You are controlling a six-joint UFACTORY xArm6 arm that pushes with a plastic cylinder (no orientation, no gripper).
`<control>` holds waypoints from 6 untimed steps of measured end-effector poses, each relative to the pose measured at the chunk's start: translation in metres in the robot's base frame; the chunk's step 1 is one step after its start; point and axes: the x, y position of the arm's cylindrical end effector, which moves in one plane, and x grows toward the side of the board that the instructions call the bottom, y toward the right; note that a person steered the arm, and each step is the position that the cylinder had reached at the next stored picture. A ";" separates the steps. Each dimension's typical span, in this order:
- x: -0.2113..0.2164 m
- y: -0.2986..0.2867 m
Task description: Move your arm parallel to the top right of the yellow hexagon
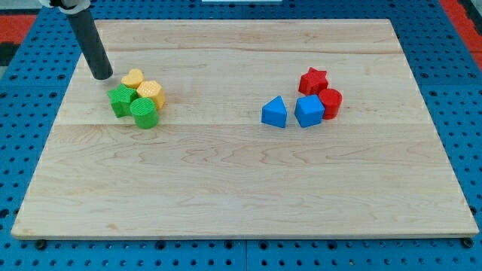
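The yellow heart is close; my tip (102,76), a bare rod with no pincer, is seen left of the yellow hexagon (151,92), so a move around to its upper right is judged needed.

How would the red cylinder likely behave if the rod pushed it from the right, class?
The red cylinder stands on its flat end, so it would probably slide, not roll. It touches the blue block, so that would likely shift too. My tip is far off.

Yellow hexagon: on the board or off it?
On. The yellow hexagon sits on the board, touching the green blocks; my tip is up-left.
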 end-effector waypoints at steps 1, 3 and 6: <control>0.000 0.000; -0.035 -0.003; -0.036 0.167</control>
